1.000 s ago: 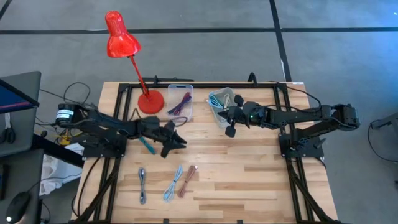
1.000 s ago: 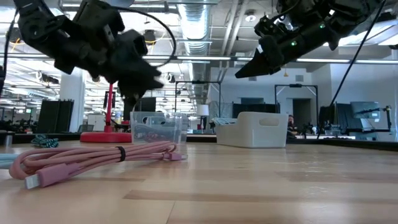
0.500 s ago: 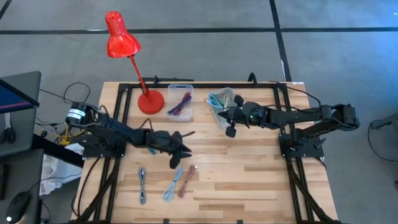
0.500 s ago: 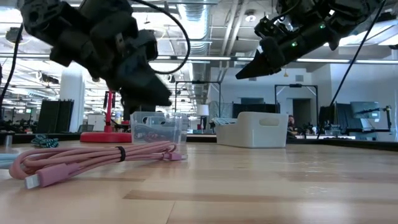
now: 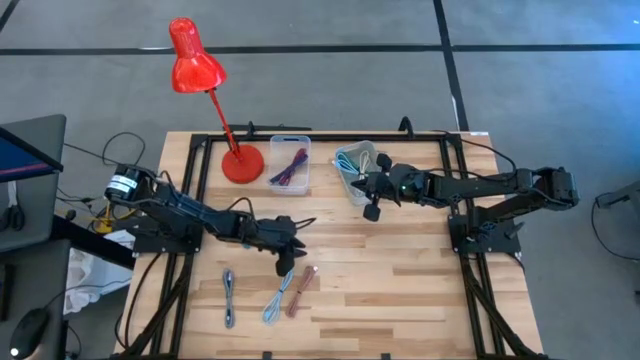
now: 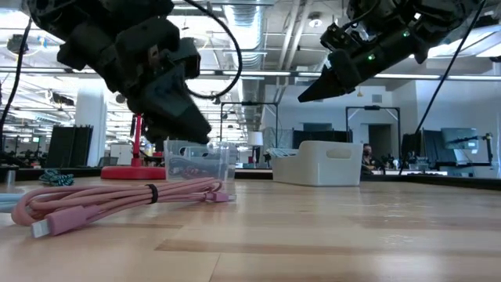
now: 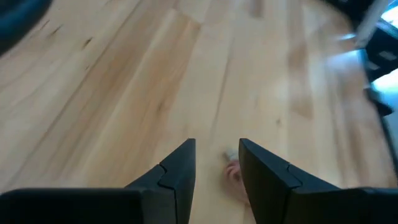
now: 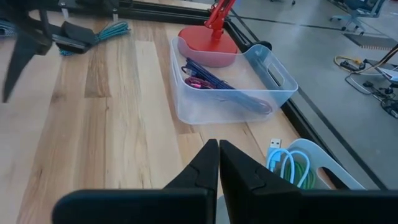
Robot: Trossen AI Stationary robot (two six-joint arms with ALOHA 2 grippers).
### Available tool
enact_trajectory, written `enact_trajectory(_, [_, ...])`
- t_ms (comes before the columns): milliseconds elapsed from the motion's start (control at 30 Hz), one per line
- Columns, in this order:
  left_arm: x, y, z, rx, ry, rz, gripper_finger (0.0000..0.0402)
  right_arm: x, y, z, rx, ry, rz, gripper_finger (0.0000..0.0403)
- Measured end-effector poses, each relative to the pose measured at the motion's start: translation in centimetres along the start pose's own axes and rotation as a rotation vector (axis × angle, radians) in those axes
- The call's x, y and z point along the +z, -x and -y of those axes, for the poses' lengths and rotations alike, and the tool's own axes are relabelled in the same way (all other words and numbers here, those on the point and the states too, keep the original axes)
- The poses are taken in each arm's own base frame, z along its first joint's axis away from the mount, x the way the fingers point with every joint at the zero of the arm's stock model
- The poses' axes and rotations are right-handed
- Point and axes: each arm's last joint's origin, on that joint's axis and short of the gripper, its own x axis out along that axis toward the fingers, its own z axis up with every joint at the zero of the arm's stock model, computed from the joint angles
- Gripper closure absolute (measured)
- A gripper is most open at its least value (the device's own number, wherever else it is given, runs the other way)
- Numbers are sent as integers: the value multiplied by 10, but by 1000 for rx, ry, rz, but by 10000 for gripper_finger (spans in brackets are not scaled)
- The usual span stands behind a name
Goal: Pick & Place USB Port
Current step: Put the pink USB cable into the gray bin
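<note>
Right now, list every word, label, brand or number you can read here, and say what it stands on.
None can be read.
The clear bin, white bin and red lamp show no legible print.
Room signs and screens in the low view are too small to read.

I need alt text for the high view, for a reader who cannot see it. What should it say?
Seen from above, the left gripper hovers open over a pink cable on a wooden table, while the right gripper waits shut beside a white bin. A red lamp and a clear bin stand along the far edge.
</note>
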Motion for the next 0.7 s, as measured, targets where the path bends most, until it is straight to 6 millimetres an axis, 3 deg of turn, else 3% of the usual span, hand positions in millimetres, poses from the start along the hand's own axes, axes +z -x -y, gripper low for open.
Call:
enact_trajectory(167, [-9, -4, -6, 72, 37, -64, 277, 0, 0, 0, 1, 0, 0, 396])
enact_trajectory(367, [-24, -27, -11, 107, 54, -153, 248, 0, 0, 0, 1, 0, 0, 396])
enact_trajectory(533, [-17, -46, -3, 53, 30, -166, 214, 0, 0, 0, 0, 0, 0, 396])
enact_trajectory(700, [-10, -48, 3, -42, 6, -198, 200, 0, 0, 0, 0, 0, 0, 396])
